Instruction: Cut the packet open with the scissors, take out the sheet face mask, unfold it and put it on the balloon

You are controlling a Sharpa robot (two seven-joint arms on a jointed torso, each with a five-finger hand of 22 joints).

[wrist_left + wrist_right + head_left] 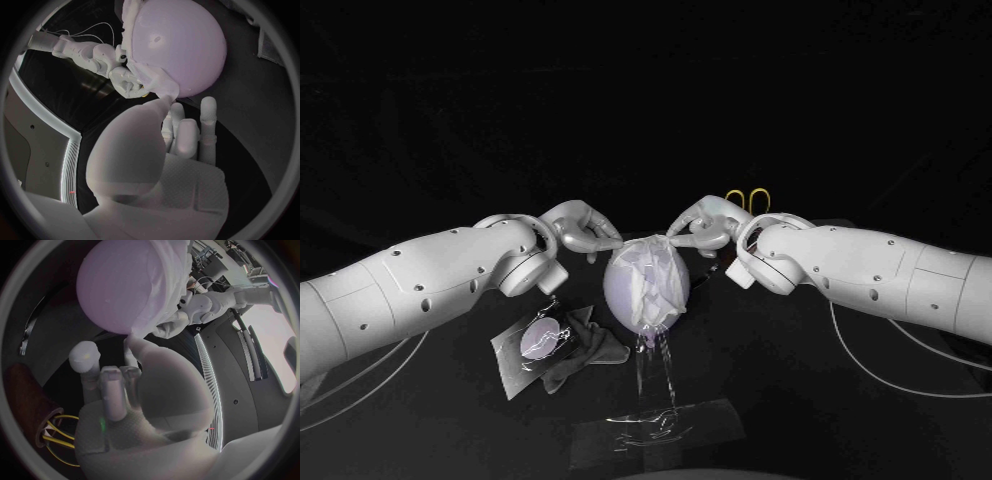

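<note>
The left hand (581, 228) and right hand (698, 224) are each pinching the top edge of the sheet face mask (655, 272), which is draping over the upright balloon (619, 292) between them. The balloon's long axis is running straight down below the fingers, equally near the 2 hands. The balloon itself is hiding how far round the mask is reaching.

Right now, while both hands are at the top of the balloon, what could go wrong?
1. The sheet mask lies wrinkled on the balloon. If the left hand and the right hand let go of its top edge unevenly, it may slide off.
2. The balloon sits on a thin clear stand, so a sideways pull or push from the fingers could tip it.
</note>
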